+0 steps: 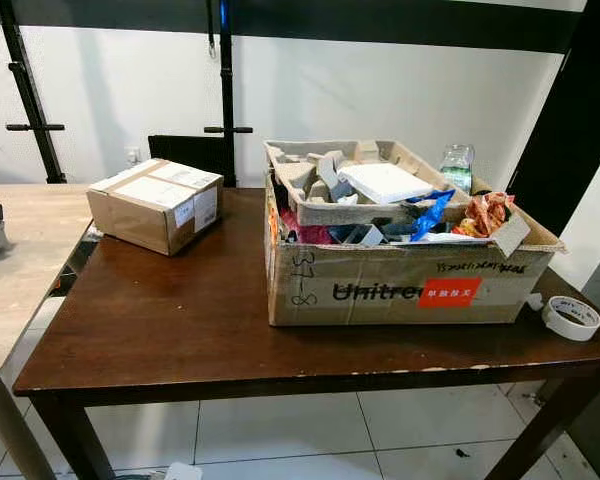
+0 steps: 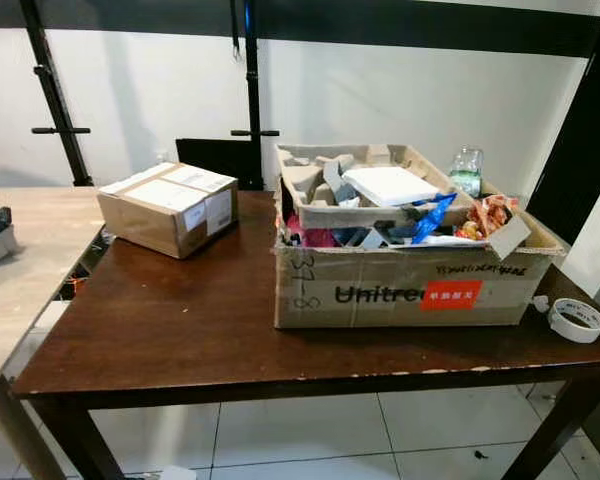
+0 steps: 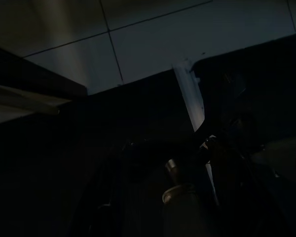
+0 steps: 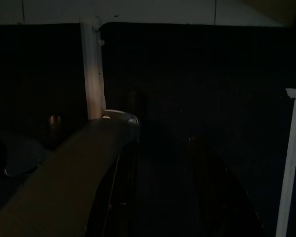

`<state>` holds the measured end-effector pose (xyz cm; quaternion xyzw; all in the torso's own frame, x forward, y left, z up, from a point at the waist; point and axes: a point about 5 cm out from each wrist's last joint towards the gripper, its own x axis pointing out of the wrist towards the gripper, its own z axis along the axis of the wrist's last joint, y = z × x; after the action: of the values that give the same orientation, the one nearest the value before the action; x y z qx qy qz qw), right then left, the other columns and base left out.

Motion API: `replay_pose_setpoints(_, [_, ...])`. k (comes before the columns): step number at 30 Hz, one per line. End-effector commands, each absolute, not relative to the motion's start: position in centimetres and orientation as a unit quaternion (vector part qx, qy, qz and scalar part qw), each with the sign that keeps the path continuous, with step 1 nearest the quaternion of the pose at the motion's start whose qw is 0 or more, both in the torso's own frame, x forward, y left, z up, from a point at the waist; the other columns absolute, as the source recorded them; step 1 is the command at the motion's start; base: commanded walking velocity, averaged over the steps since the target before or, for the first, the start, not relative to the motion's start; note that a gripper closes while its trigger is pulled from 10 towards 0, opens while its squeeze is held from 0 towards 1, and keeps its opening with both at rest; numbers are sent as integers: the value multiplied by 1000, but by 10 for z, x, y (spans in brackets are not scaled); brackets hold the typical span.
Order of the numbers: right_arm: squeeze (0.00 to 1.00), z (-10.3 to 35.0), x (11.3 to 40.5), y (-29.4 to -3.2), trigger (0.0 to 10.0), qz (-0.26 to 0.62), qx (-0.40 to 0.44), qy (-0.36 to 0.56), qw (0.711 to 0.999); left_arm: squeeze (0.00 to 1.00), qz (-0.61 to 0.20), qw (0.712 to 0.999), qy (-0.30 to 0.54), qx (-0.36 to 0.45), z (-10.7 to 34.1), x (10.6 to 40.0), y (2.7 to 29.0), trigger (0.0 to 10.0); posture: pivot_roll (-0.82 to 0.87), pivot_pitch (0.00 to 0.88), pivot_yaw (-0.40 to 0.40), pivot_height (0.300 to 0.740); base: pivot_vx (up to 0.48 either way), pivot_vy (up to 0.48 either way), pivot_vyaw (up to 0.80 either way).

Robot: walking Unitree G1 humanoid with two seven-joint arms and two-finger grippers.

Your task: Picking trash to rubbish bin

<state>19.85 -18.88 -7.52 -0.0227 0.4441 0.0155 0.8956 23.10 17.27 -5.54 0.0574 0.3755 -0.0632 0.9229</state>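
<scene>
In the left eye view a dark wooden table (image 1: 180,320) stands on a white tiled floor (image 1: 280,430). On its right half sits an open cardboard box (image 1: 400,285) printed with "Unitree" and an orange label; it is heaped with trash (image 1: 435,215): grey pulp packing trays, a white foam slab (image 1: 383,182), blue and orange wrappers. A clear plastic bottle (image 1: 457,165) stands in the box's far right corner. A roll of white tape (image 1: 571,318) lies flat on the table just beside the box's right end. A smaller sealed parcel (image 1: 156,204) rests near the table's far left edge, well apart from the big box. A lighter wooden table (image 1: 20,260) adjoins on the left.

The right eye view shows the same layout.

The left wrist view is very dark: pale floor tiles (image 3: 197,34), a dark table edge and a pale strip can be made out. Whether the left gripper is open or closed I cannot tell.

The right wrist view is equally dim, with a pale vertical strip and a greyish curved part. The right gripper's state I cannot tell either.
</scene>
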Motion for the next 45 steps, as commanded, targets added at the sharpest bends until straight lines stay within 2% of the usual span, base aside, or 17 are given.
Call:
replay_pose_setpoints(1, [0,-77,194,-191,10000,17,-27,449,893,0,-60,922,380,50,-57,228,174,10000,-97,110,-10,740,0,-401,0])
replay_pose_setpoints(33, [0,-76,195,-192,10000,22,-30,447,894,0,-57,923,378,41,-57,228,173,10000,-104,118,-15,740,0,-400,0])
replay_pose_setpoints(38, [0,-76,196,-191,10000,23,-31,446,894,0,-45,920,388,13,-58,227,174,10000,-104,118,-15,740,0,0,0])
replay_pose_setpoints(45, [0,-76,196,-191,10000,24,-31,446,894,0,-46,921,386,10,-58,228,172,10000,-105,122,-14,740,0,480,0])
